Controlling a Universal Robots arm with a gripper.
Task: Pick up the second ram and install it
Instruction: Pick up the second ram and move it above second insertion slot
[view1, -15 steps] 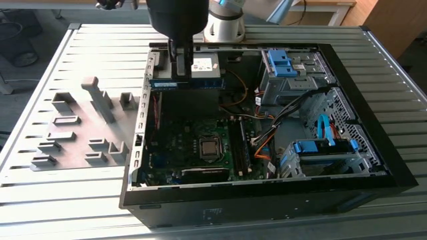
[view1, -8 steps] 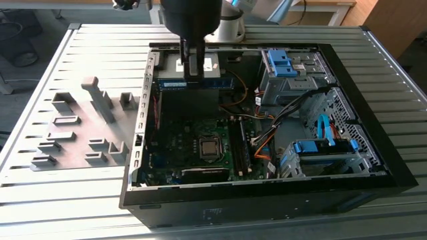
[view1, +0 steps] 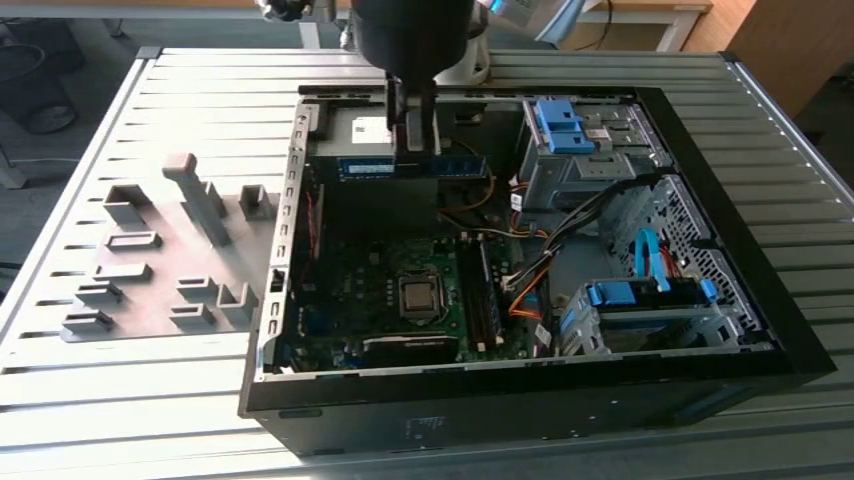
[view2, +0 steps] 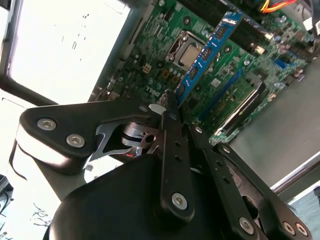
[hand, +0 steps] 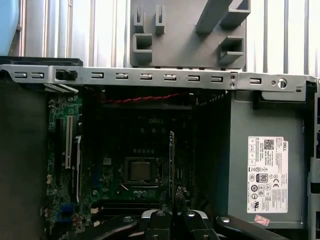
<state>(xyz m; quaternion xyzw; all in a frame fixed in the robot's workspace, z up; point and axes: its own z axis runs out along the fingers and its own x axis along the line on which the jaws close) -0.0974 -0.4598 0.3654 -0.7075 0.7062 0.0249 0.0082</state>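
Hanging at twelve o'clock over the open computer case (view1: 534, 398) in the exterior view, the second ram (view1: 374, 167) is held clamped by the gripper (view1: 415, 150), and is judged best kept level and lined up with the memory slots (view1: 479, 300) at three o'clock of the processor (view1: 420, 295).

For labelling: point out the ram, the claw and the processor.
second ram (view2: 206, 52): second wrist view, middle of its blue face.
claw (view1: 414, 152): exterior view, between its fingertips.
processor (hand: 140, 171): first wrist view, centre of its lid.

ram (view1: 367, 167) over motherboard (view1: 380, 285) (in case (view1: 507, 405)), holders (view1: 203, 200) beside
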